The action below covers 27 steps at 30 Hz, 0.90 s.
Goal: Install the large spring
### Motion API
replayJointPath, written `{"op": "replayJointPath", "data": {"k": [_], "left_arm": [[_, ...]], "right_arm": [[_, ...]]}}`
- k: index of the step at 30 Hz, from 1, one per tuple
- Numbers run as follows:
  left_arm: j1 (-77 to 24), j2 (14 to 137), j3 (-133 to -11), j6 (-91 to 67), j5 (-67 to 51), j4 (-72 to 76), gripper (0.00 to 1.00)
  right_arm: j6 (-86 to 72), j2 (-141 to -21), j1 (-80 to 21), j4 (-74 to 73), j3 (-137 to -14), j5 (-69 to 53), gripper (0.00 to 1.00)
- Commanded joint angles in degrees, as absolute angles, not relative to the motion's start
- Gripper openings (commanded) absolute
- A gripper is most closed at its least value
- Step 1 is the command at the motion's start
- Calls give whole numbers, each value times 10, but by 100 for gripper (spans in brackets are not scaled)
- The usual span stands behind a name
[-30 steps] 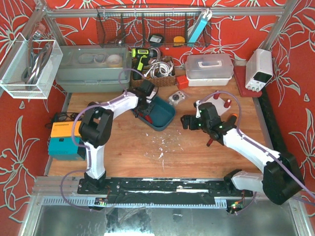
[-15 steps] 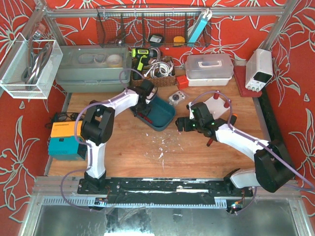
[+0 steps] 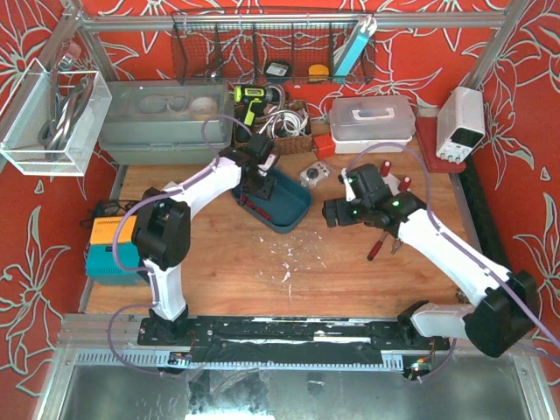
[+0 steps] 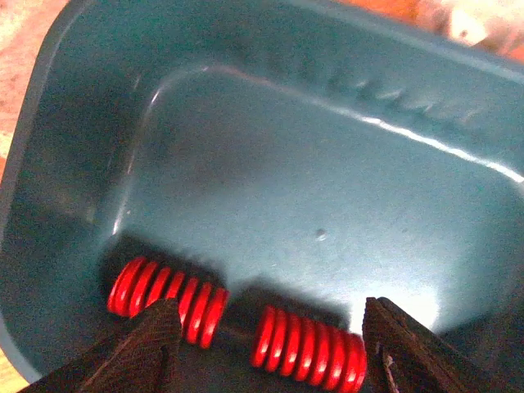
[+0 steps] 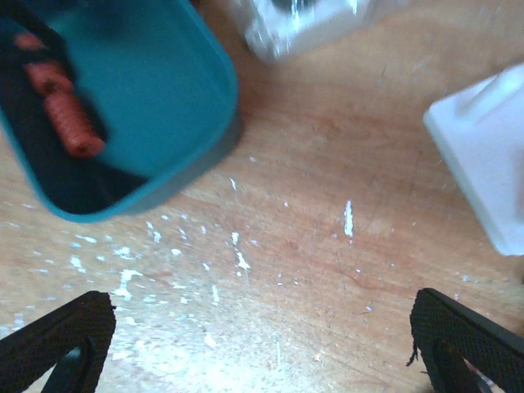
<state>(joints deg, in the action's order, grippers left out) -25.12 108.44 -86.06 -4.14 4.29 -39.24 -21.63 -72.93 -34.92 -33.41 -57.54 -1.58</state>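
Left gripper [image 4: 270,340] is hovering unclenched in the bin [image 4: 246,49], fingers [image 4: 147,348] straddling two red springs [image 4: 309,348] lying end to end along its wall, probably backing away after letting a spring go, while the right gripper [image 5: 262,348] is hanging wide open and empty over the table [image 5: 327,164] by the bin's corner.

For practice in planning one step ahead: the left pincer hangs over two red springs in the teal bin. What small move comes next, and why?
Probably lift the left pincer away, leaving both springs in place. Its open fingers span both red springs, lying end to end in the teal bin; closing here might catch both. Which is larger is unclear.
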Motion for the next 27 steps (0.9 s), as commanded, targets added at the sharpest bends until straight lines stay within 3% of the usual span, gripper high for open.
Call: {"op": "replayJointPath", "data": {"k": [1,7,11,27], "left_arm": [[-260,1104,-917,-92,30,-471,63],[-275,1114,-929,-87,-1,-498,63],[-283,1124,-934,-121,42,-544,62],[-297,1215,-1098,-535,185,-619,61]], "right_arm": [[-210,-681,-351,-469,-648,-19,99],[-178,-636,-351,-492,-634,-20,99],[-154,-666,-351,-553,-674,34,99],[-135,-660,-350,-553,-682,37,99]]}}
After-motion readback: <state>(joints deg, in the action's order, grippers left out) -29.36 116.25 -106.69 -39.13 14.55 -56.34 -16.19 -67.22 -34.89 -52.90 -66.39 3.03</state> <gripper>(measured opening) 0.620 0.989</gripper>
